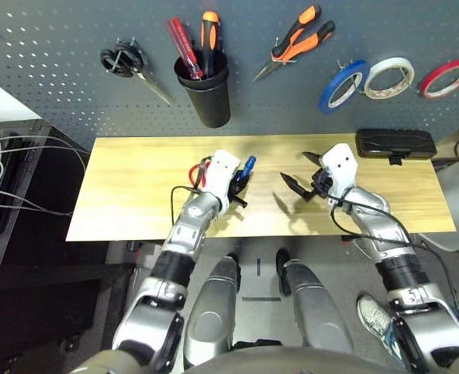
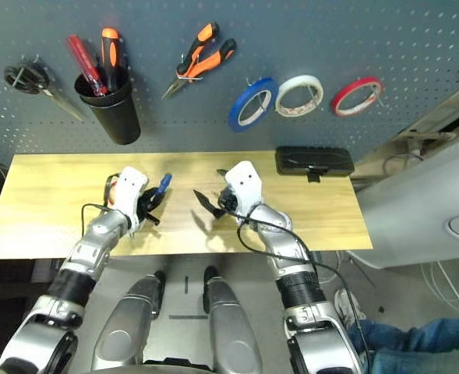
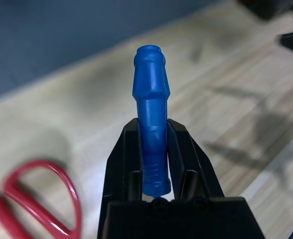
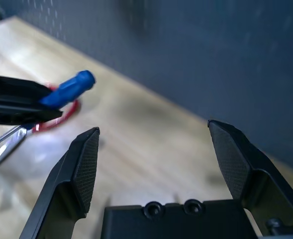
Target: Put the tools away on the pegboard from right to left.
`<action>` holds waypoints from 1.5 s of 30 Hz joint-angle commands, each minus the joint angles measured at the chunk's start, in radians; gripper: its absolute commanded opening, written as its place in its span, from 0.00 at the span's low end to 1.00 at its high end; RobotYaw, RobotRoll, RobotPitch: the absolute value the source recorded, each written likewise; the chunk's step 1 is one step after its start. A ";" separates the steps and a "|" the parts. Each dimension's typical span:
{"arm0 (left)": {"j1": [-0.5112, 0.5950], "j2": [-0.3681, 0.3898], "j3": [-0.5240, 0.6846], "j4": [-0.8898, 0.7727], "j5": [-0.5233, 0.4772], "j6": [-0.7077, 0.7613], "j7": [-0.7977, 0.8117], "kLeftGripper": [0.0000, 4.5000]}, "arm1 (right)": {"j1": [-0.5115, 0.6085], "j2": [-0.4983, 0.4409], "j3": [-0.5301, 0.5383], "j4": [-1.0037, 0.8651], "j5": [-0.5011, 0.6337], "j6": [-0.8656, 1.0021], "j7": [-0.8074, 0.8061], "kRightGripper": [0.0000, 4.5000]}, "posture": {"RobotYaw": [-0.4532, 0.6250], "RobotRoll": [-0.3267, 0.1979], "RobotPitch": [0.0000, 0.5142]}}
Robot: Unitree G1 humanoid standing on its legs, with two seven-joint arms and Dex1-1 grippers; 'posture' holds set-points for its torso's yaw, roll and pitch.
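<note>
Screwdriver [image 3: 151,119], blue-handled, clamped in left gripper [image 1: 239,185] jaws above counter [image 1: 128,195]. Right gripper [image 4: 156,164] jaws wide apart, holding nothing. Tape ring [image 1: 343,84] and pliers [image 1: 295,40] hung on pegboard [image 1: 58,62]; red scissors [image 3: 34,199] on counter. Next: carry screwdriver to black cup [image 1: 206,92].

My left tool [image 3: 156,164] is black and grips a bright blue screwdriver [image 3: 151,124] over the pale wood-grain counter [image 1: 135,195]. Red scissor handles [image 3: 42,199] lie beneath. The pegboard [image 1: 58,70] is dark grey-blue, dotted with small holes, carrying orange-and-black pliers [image 1: 298,40], a blue tape ring [image 1: 344,85], white [image 1: 389,77] and red [image 1: 445,78] tape rolls, and a black cup [image 1: 206,92].
</note>
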 commanded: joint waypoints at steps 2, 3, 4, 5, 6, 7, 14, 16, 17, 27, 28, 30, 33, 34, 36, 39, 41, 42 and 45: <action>0.054 0.007 0.013 -0.154 -0.083 -0.041 -0.058 0.14 | -0.013 0.008 -0.018 -0.005 0.033 -0.027 0.020 1.00 | 0.56 0.62 0.44; 0.055 0.012 0.013 -0.178 -0.097 -0.045 -0.073 0.14 | -0.022 0.008 -0.019 -0.005 0.037 -0.030 0.024 1.00 | 0.57 0.62 0.43; 0.054 0.016 0.013 -0.196 -0.108 -0.046 -0.085 0.14 | -0.030 0.007 -0.019 -0.004 0.040 -0.034 0.027 1.00 | 0.57 0.62 0.43; 0.052 0.022 0.020 -0.218 -0.126 -0.041 -0.093 0.14 | -0.040 0.008 -0.019 -0.006 0.044 -0.034 0.030 1.00 | 0.57 0.62 0.43; 0.046 0.025 0.026 -0.234 -0.142 -0.038 -0.098 0.14 | -0.050 0.009 -0.021 -0.006 0.048 -0.033 0.032 1.00 | 0.57 0.62 0.43; 0.037 0.028 0.036 -0.253 -0.159 -0.030 -0.101 0.14 | -0.061 0.011 -0.022 -0.006 0.051 -0.032 0.032 1.00 | 0.57 0.62 0.43; -0.082 0.046 0.087 -0.306 -0.236 -0.010 -0.097 0.14 | -0.108 0.022 -0.026 0.008 0.061 -0.028 0.038 1.00 | 0.57 0.62 0.42; -0.125 0.043 0.098 -0.312 -0.254 0.002 -0.090 0.14 | -0.110 0.024 -0.025 0.011 0.060 -0.030 0.039 1.00 | 0.56 0.62 0.42; -0.146 0.041 0.102 -0.314 -0.261 0.004 -0.086 0.14 | -0.109 0.026 -0.024 0.010 0.060 -0.030 0.039 1.00 | 0.56 0.62 0.42; -0.284 0.008 0.153 -0.298 -0.317 0.008 -0.026 0.14 | -0.120 0.040 -0.025 0.007 0.056 -0.033 0.038 1.00 | 0.56 0.62 0.43; -0.299 0.005 0.160 -0.302 -0.323 0.008 -0.017 0.14 | -0.122 0.041 -0.026 0.004 0.058 -0.032 0.038 1.00 | 0.56 0.62 0.42; -0.326 -0.001 0.174 -0.307 -0.335 0.005 0.003 0.14 | -0.126 0.044 -0.026 0.001 0.060 -0.032 0.038 1.00 | 0.56 0.62 0.42; -0.399 -0.015 0.219 -0.300 -0.360 -0.010 0.057 0.14 | -0.140 0.053 -0.025 0.000 0.066 -0.031 0.041 1.00 | 0.56 0.62 0.42; -0.415 -0.017 0.229 -0.297 -0.363 -0.016 0.067 0.14 | -0.143 0.057 -0.024 -0.001 0.067 -0.030 0.041 1.00 | 0.56 0.62 0.42; -0.457 -0.019 0.259 -0.274 -0.375 -0.033 0.093 0.14 | -0.154 0.068 -0.021 -0.003 0.070 -0.030 0.044 1.00 | 0.56 0.62 0.42; -0.505 -0.018 0.292 -0.232 -0.386 -0.062 0.116 0.14 | -0.167 0.085 -0.019 -0.004 0.075 -0.026 0.048 1.00 | 0.57 0.62 0.41; -0.536 -0.012 0.310 -0.196 -0.385 -0.090 0.127 0.14 | -0.174 0.098 -0.014 -0.003 0.076 -0.025 0.049 1.00 | 0.57 0.62 0.40; -0.550 -0.010 0.319 -0.172 -0.382 -0.109 0.132 0.14 | -0.178 0.105 -0.012 -0.002 0.075 -0.025 0.049 1.00 | 0.57 0.62 0.40; -0.578 -0.001 0.330 -0.078 -0.359 -0.189 0.127 0.14 | -0.194 0.127 -0.006 0.004 0.076 -0.029 0.051 1.00 | 0.57 0.62 0.40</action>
